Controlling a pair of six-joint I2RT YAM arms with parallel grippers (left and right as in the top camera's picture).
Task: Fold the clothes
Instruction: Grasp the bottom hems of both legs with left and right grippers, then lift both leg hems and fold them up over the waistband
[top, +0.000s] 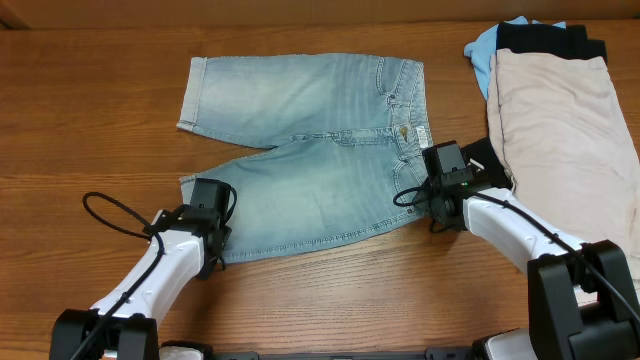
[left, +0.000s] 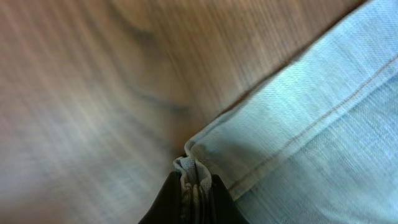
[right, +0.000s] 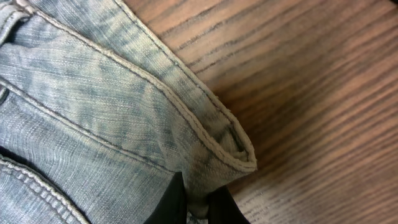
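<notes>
Lying flat, shorts (top: 310, 150) run lengthwise between both pincers. Left gripper (left: 194, 186) is pinching the near hem corner, right gripper (right: 198, 202) the near waistband corner. Far leg lies straight ahead of both, so likely fold forward.

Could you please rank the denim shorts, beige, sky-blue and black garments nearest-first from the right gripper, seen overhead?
1. denim shorts, in the right gripper
2. beige garment, just right
3. sky-blue garment, far right corner
4. black garment, far edge, farther right
</notes>
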